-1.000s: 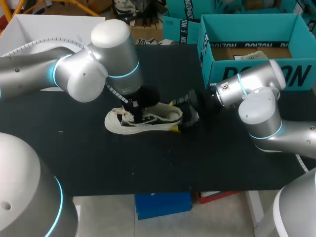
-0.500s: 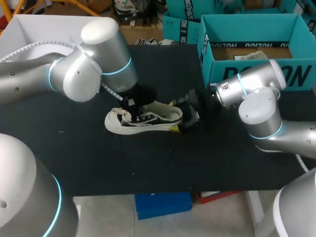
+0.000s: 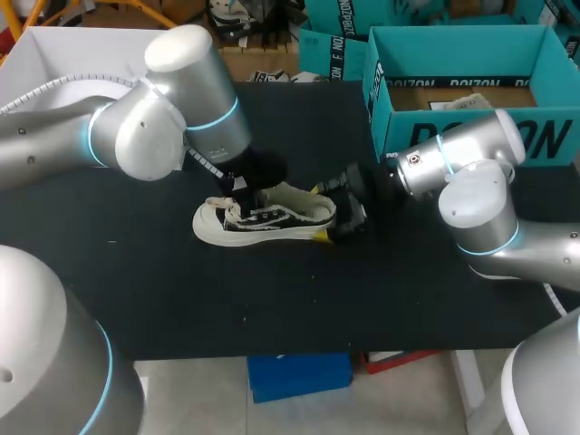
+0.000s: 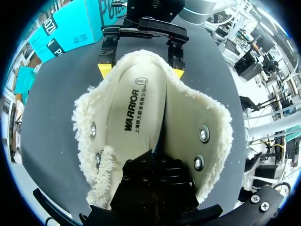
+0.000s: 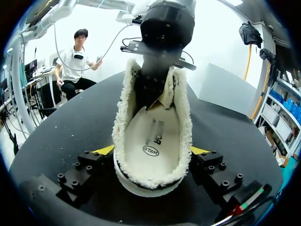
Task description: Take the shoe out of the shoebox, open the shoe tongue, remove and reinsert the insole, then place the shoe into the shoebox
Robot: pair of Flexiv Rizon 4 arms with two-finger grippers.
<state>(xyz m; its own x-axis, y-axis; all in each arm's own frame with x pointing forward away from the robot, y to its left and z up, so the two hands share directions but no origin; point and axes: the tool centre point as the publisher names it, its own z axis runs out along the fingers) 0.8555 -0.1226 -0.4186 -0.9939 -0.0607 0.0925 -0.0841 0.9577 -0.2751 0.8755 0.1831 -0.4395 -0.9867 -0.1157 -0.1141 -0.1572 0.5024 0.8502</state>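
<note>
Shoe (image 3: 272, 217): on bench (image 3: 181, 290), unmoved. Right claw (image 3: 319, 213): clamped across the heel. Left claw (image 3: 240, 193): inside the opening, shifted toeward; grip hidden, cannot tell. Insole (image 4: 136, 113): apparently lifting along one edge.

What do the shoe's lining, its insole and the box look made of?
Lining: fluffy cream fleece, likely synthetic; curly pile shows. Insole: smooth matte fabric or foam, hard to tell; flat, printed. Box: matte teal cardboard; plain brown inside.
</note>
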